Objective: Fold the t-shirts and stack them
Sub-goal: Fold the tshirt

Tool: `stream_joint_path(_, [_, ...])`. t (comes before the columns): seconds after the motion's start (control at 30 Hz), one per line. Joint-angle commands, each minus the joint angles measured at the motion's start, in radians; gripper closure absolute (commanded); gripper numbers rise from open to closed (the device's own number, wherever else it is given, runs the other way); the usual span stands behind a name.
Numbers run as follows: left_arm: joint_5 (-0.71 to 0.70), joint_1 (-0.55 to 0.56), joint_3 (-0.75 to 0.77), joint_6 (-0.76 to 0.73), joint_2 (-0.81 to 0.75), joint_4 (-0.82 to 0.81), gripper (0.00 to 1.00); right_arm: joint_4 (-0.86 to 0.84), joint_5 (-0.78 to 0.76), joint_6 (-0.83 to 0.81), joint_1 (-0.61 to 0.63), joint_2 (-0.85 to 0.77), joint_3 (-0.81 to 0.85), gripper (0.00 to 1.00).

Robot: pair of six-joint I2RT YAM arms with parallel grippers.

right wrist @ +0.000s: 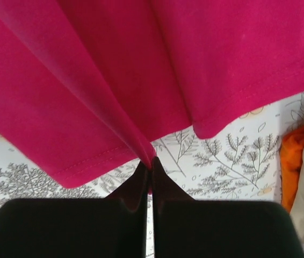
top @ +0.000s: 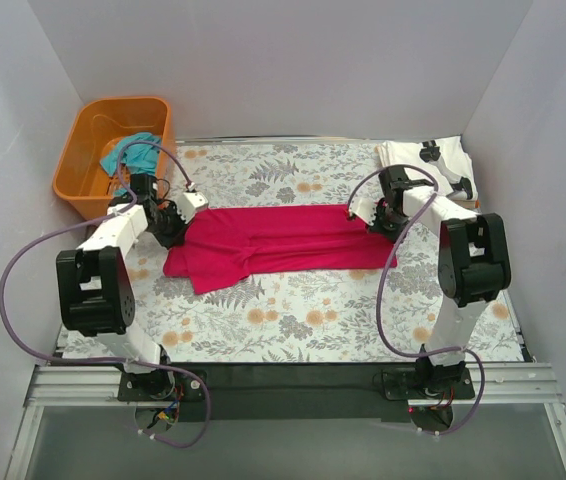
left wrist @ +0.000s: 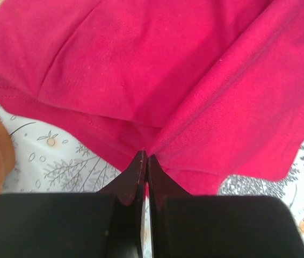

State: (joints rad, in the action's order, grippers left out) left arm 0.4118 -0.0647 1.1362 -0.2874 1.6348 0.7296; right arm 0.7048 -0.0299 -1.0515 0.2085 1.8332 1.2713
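Floral tablecloth [top: 313,320] under creased magenta t-shirt [top: 283,240]

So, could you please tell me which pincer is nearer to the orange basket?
Left. The left pincer grips the magenta shirt just beside the basket; the right pincer holds its opposite end, far off.

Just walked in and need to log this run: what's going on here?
Both arms are handling the magenta-red t-shirt, which lies stretched across the floral table. The left pincer is shut on a pinch of cloth at one end, the right pincer on the other end. A white printed t-shirt lies at the far right, and a teal t-shirt sits in the orange basket.
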Motion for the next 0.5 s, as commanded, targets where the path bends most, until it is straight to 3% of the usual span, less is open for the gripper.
stream_joint_path(0.0, [0.015,-0.009,0.03,0.033,0.026,-0.064,1.0,0.018,0.005,-0.045,-0.014,0.049,0.077,0.99])
stream_joint_path(0.07, [0.004,-0.009,0.039,0.046,0.057,-0.068,0.96,0.019,-0.001,-0.044,-0.017,0.077,0.088,0.87])
stream_joint_path(0.13, [-0.002,-0.009,0.054,0.062,0.069,-0.075,0.79,0.021,0.002,-0.027,-0.017,0.087,0.111,0.72])
stream_joint_path(0.23, [0.051,-0.01,0.083,0.088,0.051,-0.036,0.66,0.035,0.011,0.004,-0.017,0.06,0.14,0.59])
stream_joint_path(0.33, [0.1,0.002,0.14,0.083,0.008,0.076,0.56,0.073,0.024,0.039,-0.017,0.0,0.178,0.53])
stream_joint_path(0.47, [0.088,0.051,0.07,0.073,-0.113,0.139,0.57,0.116,0.082,0.077,-0.017,-0.08,0.178,0.52])
